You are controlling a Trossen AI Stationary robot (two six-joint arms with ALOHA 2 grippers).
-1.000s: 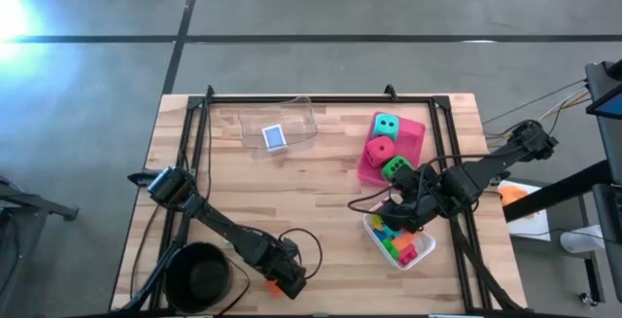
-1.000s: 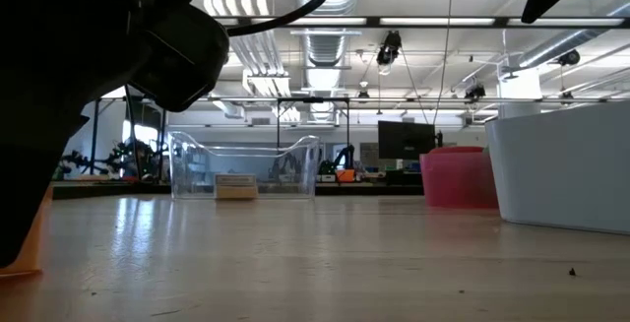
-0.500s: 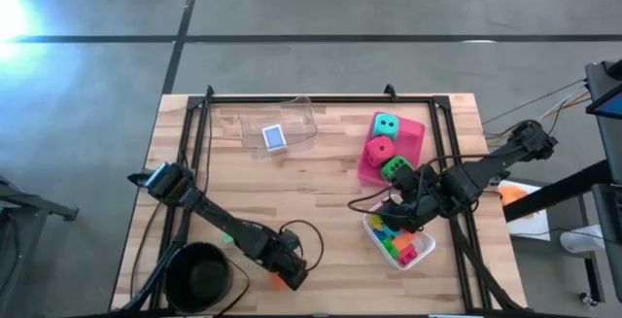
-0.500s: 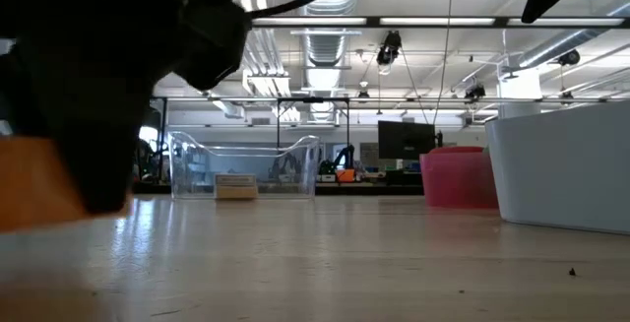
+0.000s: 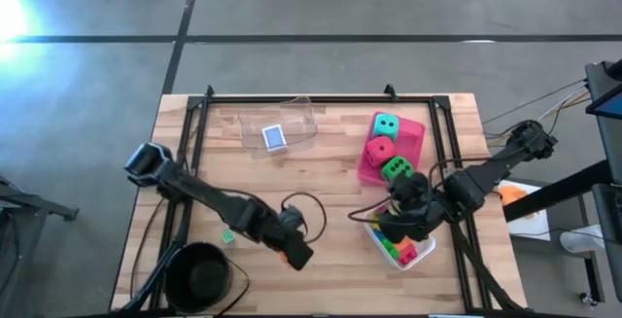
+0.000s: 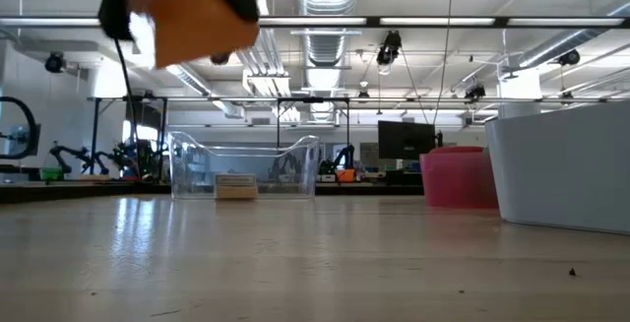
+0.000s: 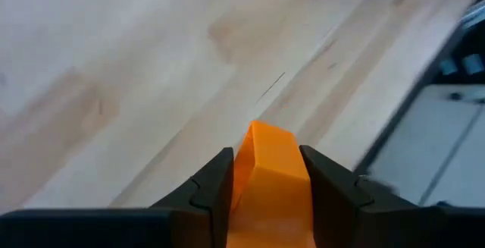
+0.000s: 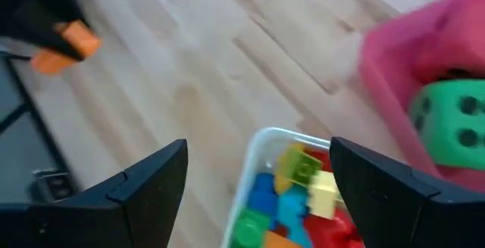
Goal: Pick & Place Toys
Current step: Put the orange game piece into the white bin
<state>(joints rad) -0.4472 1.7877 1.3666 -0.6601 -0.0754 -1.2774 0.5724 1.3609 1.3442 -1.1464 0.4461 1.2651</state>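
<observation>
1. Orange brick (image 7: 271, 174): clamped between the fingers of the left gripper (image 5: 294, 252), now lifted off the table (image 5: 321, 177); a second ago it sat low at the near edge.
2. White tray (image 5: 425, 251): well off to the gripper's right, already holding bricks; likely destination.
3. Right gripper (image 5: 394, 223): wide, empty, over that tray.

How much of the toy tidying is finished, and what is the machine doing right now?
Mostly done, it seems: three dice sit in the pink tray, a blue box in the clear tray, and many bricks in the white tray. In hand: the left gripper holds an orange brick above the table. Left: one small green brick on the wood. The right gripper hangs open over the white tray.
</observation>
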